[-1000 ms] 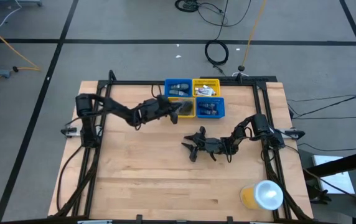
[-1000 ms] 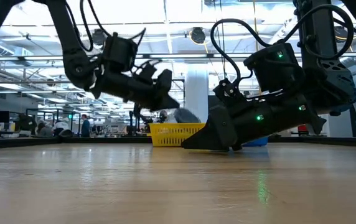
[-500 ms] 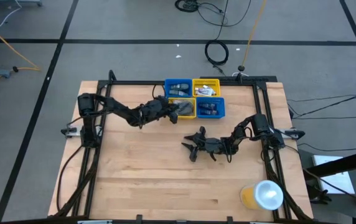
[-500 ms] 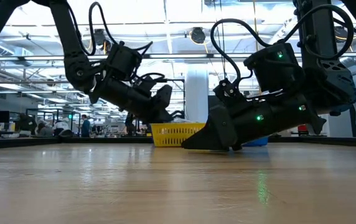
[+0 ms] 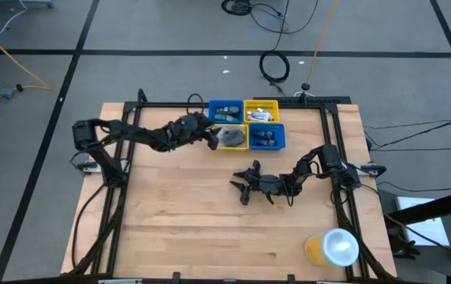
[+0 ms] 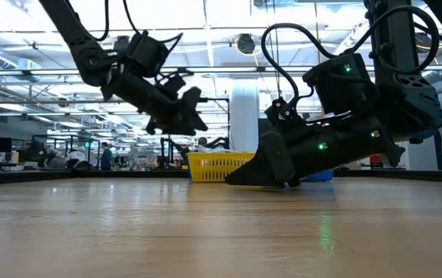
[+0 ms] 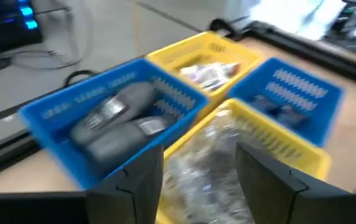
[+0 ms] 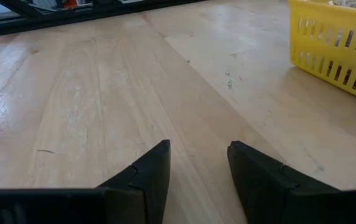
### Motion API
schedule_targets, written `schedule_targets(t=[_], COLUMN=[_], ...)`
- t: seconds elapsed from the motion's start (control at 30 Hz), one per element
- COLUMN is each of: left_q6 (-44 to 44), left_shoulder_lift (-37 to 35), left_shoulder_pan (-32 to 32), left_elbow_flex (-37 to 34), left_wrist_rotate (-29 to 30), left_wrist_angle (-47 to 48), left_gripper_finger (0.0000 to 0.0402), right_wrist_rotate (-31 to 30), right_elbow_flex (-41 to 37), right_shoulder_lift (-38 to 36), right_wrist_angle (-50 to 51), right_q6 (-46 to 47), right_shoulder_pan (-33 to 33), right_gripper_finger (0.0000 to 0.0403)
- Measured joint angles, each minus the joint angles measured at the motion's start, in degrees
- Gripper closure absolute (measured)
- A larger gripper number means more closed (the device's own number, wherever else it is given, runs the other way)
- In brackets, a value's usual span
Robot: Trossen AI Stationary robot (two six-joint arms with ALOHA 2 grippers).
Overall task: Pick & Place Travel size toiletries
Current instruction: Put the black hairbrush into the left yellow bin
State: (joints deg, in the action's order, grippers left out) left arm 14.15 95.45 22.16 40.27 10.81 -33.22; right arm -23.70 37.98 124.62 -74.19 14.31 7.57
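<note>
Above the four bins (image 5: 246, 125), the left gripper (image 5: 212, 139) hangs with fingers (image 7: 142, 180) parted and empty.

There were four bins (image 5: 246, 125) on the counter (image 5: 178, 213): two blue, two yellow. Also one yellow cup (image 5: 329, 248) and two arms.

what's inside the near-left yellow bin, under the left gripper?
Clear-wrapped dark grey discs lie piled in the yellow bin; their number and anything under them is hidden. The left gripper hangs open above them, holding nothing.
</note>
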Motion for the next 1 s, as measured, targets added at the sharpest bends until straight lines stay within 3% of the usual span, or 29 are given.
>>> schedule_targets(t=[0.13, 0.3, 0.43, 0.6, 0.8, 1.0], left_q6=[-0.89, -5.24, -7.69, -7.54, -6.81, -8.32], left_shoulder_lift=[0.72, 5.68, 9.71, 14.01, 15.7, 11.02], left_shoulder_pan=[-0.62, -0.85, -0.09, 1.85, 2.62, 1.12], left_elbow_flex=[1.72, 7.36, 12.77, 17.35, 18.23, 18.07], left_wrist_rotate=[-3.99, -4.8, -5.14, -5.05, -5.27, -5.33], left_wrist_angle=[-0.64, 0.11, 7.45, 18.58, 19.19, 20.06], left_gripper_finger=[0.0233, 0.0326, 0.0392, 0.0382, 0.0398, 0.0383], right_wrist_rotate=[0.02, -0.05, -0.07, -0.09, -0.11, -0.22], right_elbow_flex=[0.0, 0.0, 0.0, 0.0, 0.0, 0.0], right_shoulder_lift=[0.0, 0.0, 0.02, 0.02, 0.02, 0.02], right_wrist_angle=[-0.07, -0.24, -0.63, -0.54, -0.35, -0.13], right_q6=[0.0, -0.03, -0.04, -0.05, -0.06, -0.2], right_shoulder_pan=[0.0, -0.01, -0.07, -0.07, -0.07, -0.09], right_gripper_finger=[0.0248, 0.0248, 0.0248, 0.0248, 0.0248, 0.0248])
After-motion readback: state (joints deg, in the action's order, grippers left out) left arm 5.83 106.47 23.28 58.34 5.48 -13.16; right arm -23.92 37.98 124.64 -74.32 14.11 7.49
